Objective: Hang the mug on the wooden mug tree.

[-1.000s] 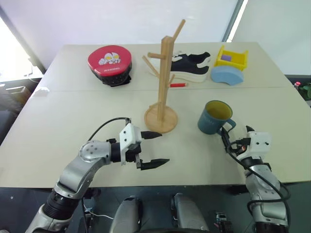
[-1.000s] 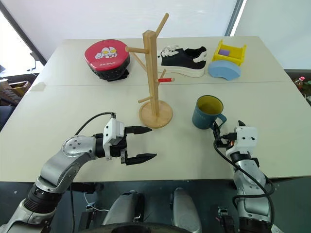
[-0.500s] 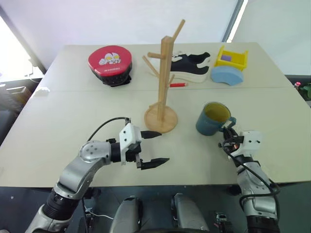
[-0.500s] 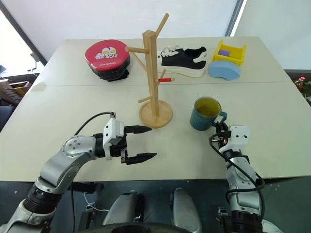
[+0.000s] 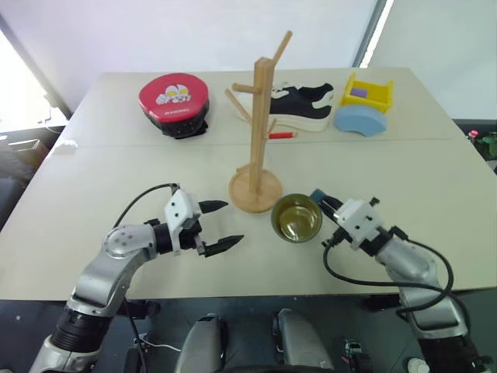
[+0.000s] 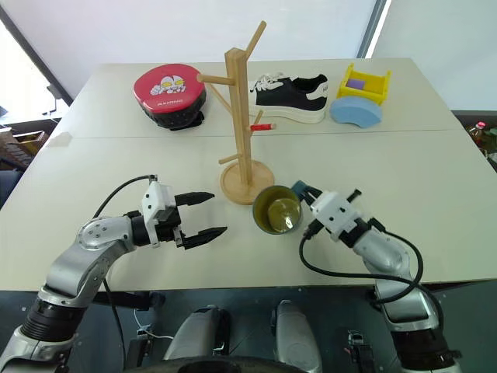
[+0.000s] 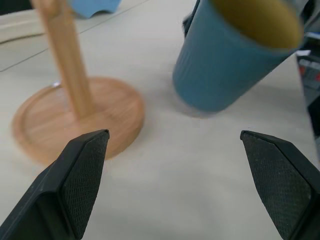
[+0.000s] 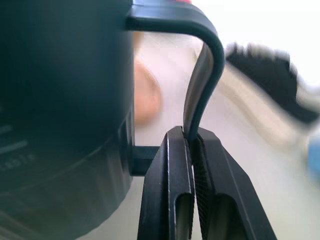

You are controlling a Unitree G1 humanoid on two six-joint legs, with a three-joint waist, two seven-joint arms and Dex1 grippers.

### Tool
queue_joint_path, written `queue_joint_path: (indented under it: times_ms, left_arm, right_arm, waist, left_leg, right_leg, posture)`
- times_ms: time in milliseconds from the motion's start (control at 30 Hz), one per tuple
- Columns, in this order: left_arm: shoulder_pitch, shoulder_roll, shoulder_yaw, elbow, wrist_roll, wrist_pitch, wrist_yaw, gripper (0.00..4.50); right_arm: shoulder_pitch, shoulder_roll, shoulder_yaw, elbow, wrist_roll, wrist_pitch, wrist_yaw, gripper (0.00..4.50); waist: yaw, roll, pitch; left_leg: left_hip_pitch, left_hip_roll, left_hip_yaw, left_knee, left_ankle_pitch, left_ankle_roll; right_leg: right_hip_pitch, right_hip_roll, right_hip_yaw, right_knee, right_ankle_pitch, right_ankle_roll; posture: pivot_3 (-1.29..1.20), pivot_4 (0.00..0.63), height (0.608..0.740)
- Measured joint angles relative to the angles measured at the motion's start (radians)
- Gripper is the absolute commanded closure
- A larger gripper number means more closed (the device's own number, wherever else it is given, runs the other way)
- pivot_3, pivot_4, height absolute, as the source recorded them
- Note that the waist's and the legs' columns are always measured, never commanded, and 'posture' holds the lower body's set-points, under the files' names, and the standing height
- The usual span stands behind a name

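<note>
Waiting on the left, the left gripper (image 5: 220, 227) had its two black fingers (image 7: 82, 167) spread wide apart with nothing between them. It hung just over the bench (image 5: 101, 179), pointing toward the middle.

Next came the wooden mug tree (image 5: 260, 124). It stood up straight on its round base, and all of its pegs were bare. No mug hung on it yet.

Just to the right of the base was the mug (image 5: 296, 219). It was off the bench and tipped, so its yellow-green inside faced up toward the head camera. It sat near the base of the tree, low down, well under the pegs.

The right gripper (image 8: 191, 145) had the mug. Its fingers were pressed tight together on the thin blue handle (image 8: 202, 85), as the right wrist view showed.

So the first part looked done: the mug was picked up and brought close to the tree. The big part was left. The mug needed to go up higher, turn so the loop of the handle faced a peg, and slide over it. After that the fingers needed to let go.

Behind the tree lay a red round case (image 5: 175, 99), a black and white shoe (image 5: 307, 105), a yellow box (image 5: 369, 91) and a light blue curved block (image 5: 361, 120), all well away from the work.
</note>
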Motion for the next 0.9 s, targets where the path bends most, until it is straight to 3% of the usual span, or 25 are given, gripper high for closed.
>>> queue_joint_path:
  times_ms: [167,300,900]
  left_arm:
    - [-0.024,0.002,0.078,0.016,-0.029,-0.004,0.003,0.00]
    - [-0.048,0.011,0.132,0.006,-0.094,0.032,-0.003,0.00]
    - [-0.135,0.082,0.218,-0.078,-0.258,0.166,-0.009,0.00]
  right_arm:
    - [-0.213,-0.053,-0.012,-0.078,0.030,0.145,0.051,4.45]
    - [-0.301,-0.065,-0.012,-0.084,0.051,0.233,0.084,4.45]
    - [-0.473,-0.090,0.037,0.026,0.054,0.286,0.145,4.45]
  waist:
    - [0.004,-0.002,0.000]
    - [0.003,-0.002,0.000]
    - [0.002,-0.003,0.001]
  left_leg:
    - [-0.001,0.000,-0.001,0.001,0.000,0.000]
    - [-0.002,-0.001,-0.002,0.000,0.000,0.000]
    - [-0.002,-0.002,-0.002,0.000,0.000,0.000]
  right_leg:
    - [0.000,-0.002,-0.001,0.000,0.000,0.000]
    - [0.000,-0.005,-0.002,0.000,0.000,0.000]
    - [0.000,-0.006,-0.002,0.000,0.001,0.000]
  posture:
    - [0.00,0.150,0.735]
    - [0.00,0.150,0.735]
    - [0.00,0.150,0.735]
